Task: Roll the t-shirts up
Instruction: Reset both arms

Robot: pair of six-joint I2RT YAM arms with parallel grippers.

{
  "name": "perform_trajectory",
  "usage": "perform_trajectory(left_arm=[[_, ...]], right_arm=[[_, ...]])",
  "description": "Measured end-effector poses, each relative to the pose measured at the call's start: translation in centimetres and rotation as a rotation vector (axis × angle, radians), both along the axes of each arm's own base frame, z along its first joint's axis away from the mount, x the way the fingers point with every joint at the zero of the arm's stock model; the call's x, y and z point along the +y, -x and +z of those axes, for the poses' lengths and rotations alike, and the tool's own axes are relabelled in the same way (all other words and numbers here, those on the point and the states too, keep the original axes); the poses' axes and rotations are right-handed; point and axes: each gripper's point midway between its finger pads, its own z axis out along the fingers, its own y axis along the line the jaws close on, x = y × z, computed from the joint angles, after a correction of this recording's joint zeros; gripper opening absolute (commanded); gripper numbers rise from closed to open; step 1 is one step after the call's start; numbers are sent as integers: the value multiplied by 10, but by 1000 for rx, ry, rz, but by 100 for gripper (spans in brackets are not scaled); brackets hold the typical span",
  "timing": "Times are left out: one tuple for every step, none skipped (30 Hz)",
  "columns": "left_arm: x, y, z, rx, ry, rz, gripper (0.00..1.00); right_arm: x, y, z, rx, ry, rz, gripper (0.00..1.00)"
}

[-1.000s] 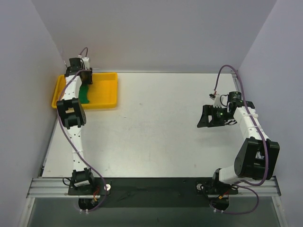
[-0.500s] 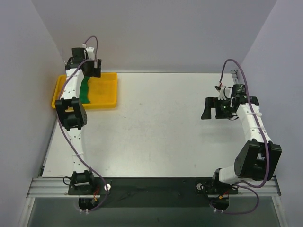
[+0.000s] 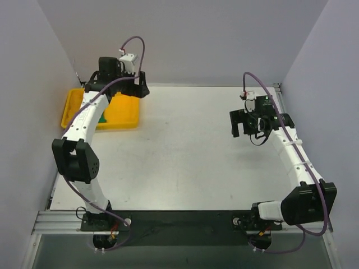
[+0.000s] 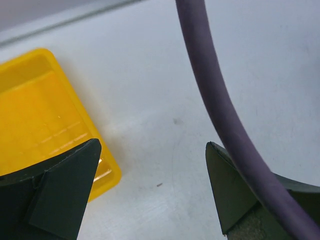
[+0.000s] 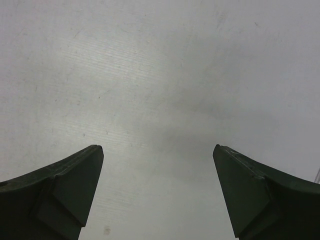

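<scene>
White flat worktop (image 3: 185, 151) carries a yellow rectangular plastic tray (image 3: 126, 112) at its far left corner. In that tray lies a plain green soft-fabric t-shirt (image 3: 104, 119), only a sliver showing beside the left arm. The left gripper (image 4: 150, 165) hovers over the tray's right edge, jaws apart, empty. The right gripper (image 5: 157, 150) hangs nearer the worktop's right edge, jaws apart, empty.

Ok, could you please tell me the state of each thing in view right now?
yellow tray: flat on the table, at its far left corner.
green t-shirt: in the tray, mostly hidden under the left arm; rolled or not, cannot tell.
left tool: open, empty, above the table beside the tray.
right tool: open, empty, above bare table.
</scene>
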Motion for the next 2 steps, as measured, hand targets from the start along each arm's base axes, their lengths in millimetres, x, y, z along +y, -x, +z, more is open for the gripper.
perform_trajectory(left_arm=[[-4,4,-16,39,3,-4,97],[-8,10,-34,80,0,-13,97]], right_arm=[[4,0,2,-10,8,10,100],[9,1,4,-18,15,24,100]])
